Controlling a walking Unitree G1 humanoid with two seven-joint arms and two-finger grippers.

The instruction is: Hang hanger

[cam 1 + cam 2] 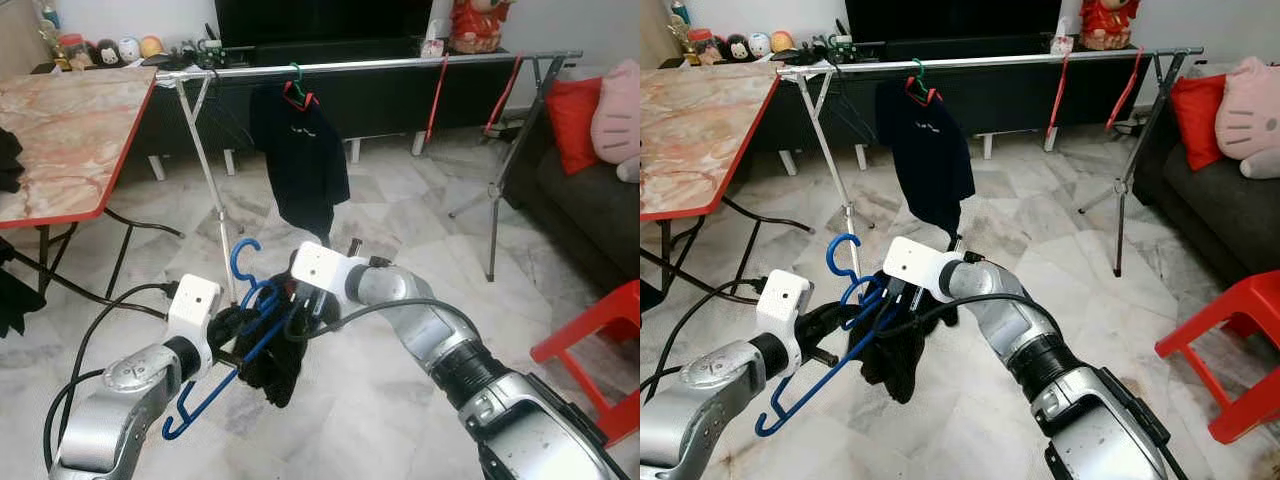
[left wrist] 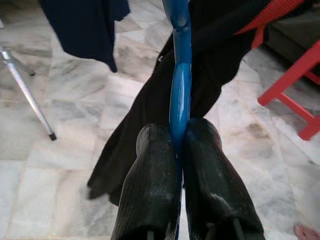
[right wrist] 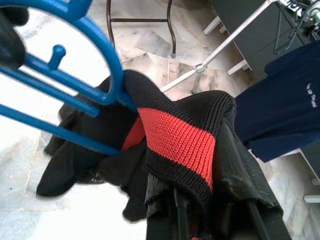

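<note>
A blue plastic hanger [image 1: 213,388] slants in front of me, hook [image 1: 243,262] upward. My left gripper [image 1: 236,326] is shut on its shoulder bar, and the fingers [image 2: 152,185] pinch the blue bar [image 2: 180,90] in the left wrist view. A black garment [image 1: 275,370] with a red knit stripe [image 3: 177,137] hangs over the hanger. My right gripper [image 1: 302,318] is shut on its collar, right beside the hanger's neck. The silver rack rail [image 1: 400,64] runs across the back, well beyond both grippers.
A navy shirt [image 1: 300,160] hangs on the rail, with red hangers [image 1: 437,95] further right. The rack's leg [image 1: 213,200] stands just behind the hanger. A marble-top table [image 1: 60,130] is at left; a dark sofa [image 1: 590,200] and red stool [image 1: 600,340] are at right.
</note>
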